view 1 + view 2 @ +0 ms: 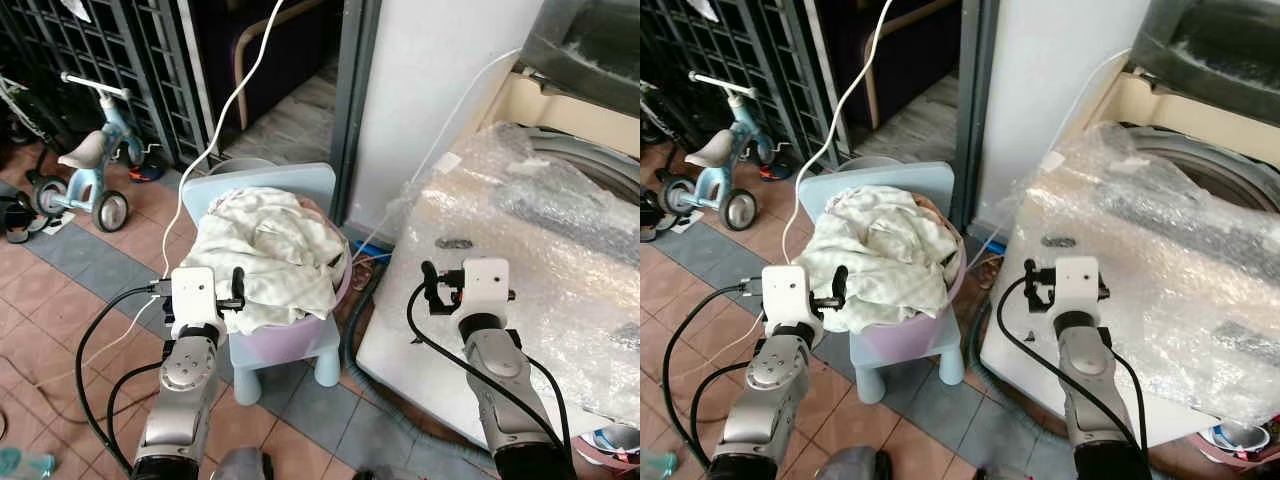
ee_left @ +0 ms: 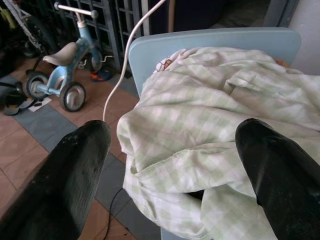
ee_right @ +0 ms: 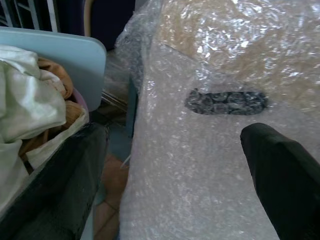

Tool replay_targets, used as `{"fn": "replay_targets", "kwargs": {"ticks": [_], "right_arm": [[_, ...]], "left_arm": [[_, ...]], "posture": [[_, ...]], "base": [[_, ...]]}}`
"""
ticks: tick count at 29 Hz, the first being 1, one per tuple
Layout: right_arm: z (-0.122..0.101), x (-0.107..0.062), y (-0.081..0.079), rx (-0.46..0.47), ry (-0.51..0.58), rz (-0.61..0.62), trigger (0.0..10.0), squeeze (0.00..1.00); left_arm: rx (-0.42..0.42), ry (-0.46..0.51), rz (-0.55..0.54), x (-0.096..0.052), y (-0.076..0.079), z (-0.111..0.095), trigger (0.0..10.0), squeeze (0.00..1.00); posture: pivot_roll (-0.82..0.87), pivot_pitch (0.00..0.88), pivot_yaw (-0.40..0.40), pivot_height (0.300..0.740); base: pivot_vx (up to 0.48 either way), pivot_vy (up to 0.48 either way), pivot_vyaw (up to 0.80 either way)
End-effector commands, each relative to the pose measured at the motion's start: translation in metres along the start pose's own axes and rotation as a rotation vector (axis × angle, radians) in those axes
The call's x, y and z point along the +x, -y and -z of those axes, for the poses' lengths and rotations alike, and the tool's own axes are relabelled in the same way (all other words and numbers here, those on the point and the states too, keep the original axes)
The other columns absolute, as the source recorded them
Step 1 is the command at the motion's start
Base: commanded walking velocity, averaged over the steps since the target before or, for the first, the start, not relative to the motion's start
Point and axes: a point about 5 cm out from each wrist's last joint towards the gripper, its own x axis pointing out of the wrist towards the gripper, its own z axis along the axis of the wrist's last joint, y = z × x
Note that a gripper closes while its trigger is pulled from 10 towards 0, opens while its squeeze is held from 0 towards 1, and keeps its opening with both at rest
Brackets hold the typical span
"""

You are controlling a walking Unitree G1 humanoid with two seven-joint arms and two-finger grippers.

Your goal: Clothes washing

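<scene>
Crumpled pale green-check clothes (image 1: 262, 255), w/ a brown piece underneath, heaped in a pink plastic basket (image 1: 300, 335) on a light blue kid's chair (image 1: 300, 185); left gripper (image 1: 237, 288) at the heap's near edge, fingers spread wide, empty. Right gripper (image 1: 430, 290) over the bubble-wrapped washer (image 1: 540, 250) just right of the chair, fingers also apart, holding nothing. Terracotta & grey tile floor (image 1: 60, 300), white cable (image 1: 235, 100) hanging down, blue trike (image 1: 90, 170) by a black grille; no legible writing.

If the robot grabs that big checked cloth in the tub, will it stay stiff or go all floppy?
Probably floppy: the checked cloth lies crumpled and droops over the pink tub rim. It looks light, but lifting it may drag up the brown garment beneath.
</scene>
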Motion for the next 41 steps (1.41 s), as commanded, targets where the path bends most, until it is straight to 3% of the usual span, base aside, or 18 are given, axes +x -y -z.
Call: {"fn": "replay_targets", "kwargs": {"ticks": [1, 12, 31, 36, 41], "right_arm": [[0.0, -0.003, 0.001, 0.012, 0.005, 0.0, 10.0, 0.0], [-0.008, 0.004, -0.003, 0.046, 0.034, -0.03, 10.0, 0.0], [-0.014, 0.012, -0.022, 0.028, 0.048, -0.171, 10.0, 0.0], [-0.008, 0.017, -0.019, 0.015, -0.008, -0.156, 10.0, 0.0], [0.012, 0.014, -0.013, -0.076, -0.16, -0.112, 10.0, 0.0]], "left_arm": [[0.004, 0.005, 0.044, -0.001, 0.006, -0.006, 10.0, 0.0], [-0.002, 0.028, 0.068, 0.007, 0.009, -0.013, 10.0, 0.0], [0.0, 0.061, 0.064, 0.011, 0.017, -0.016, 10.0, 0.0], [-0.011, 0.069, 0.055, 0.013, 0.018, -0.019, 10.0, 0.0], [-0.004, 0.04, 0.081, 0.012, 0.02, -0.015, 10.0, 0.0]], "posture": [[0.02, 0.037, 0.001, 0.74], [0.02, 0.03, 0.011, 0.74], [0.03, 0.002, -0.005, 0.74], [0.02, 0.005, 0.003, 0.74], [0.02, 0.014, 0.004, 0.74]], "base": [[0.0, 0.0, 0.78], [0.022, 0.0, 0.13], [0.244, 0.32, 0.48], [0.0, 0.0, 0.0], [0.0, 0.0, 0.0]]}}
